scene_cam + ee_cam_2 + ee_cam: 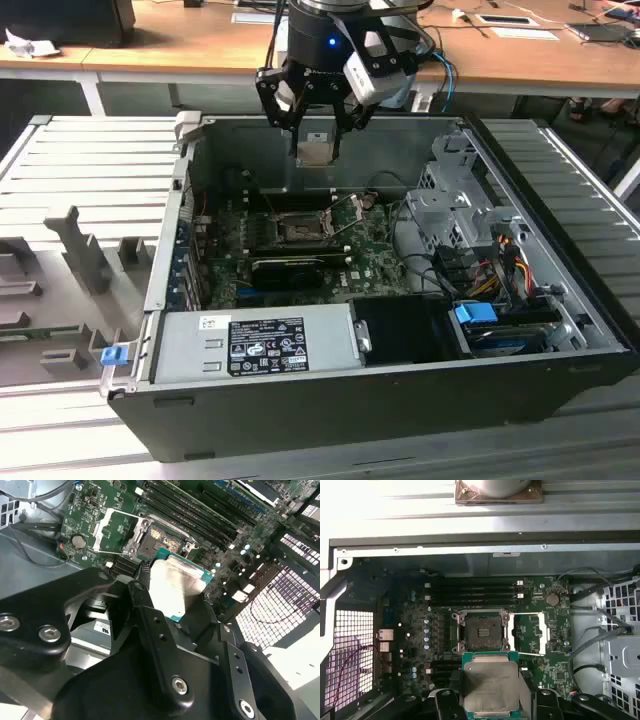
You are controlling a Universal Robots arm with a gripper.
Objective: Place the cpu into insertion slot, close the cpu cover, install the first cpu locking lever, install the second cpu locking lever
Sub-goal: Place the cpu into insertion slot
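Note:
My gripper (318, 138) hangs above the board in the open computer case, shut on the cpu (318, 149). In both wrist views the cpu (491, 685) (175, 586) is a flat silvery square on a green base, pinched between the two black fingers (446, 703). Below it, on the green board, lies the insertion slot (481, 632) (163, 539) (298, 228), a square black socket with a silver rim and nothing in it. The cpu cover (530, 632) (111, 529) is flipped open beside the socket, a thin silver frame lying over the board.
A long black expansion card (285, 268) lies in front of the socket, and a grey power supply (255, 345) sits at the case's near side. A drive cage (450, 215) and coloured cables (500, 262) are at the exterior view's right. Memory slots (470, 592) run behind the socket.

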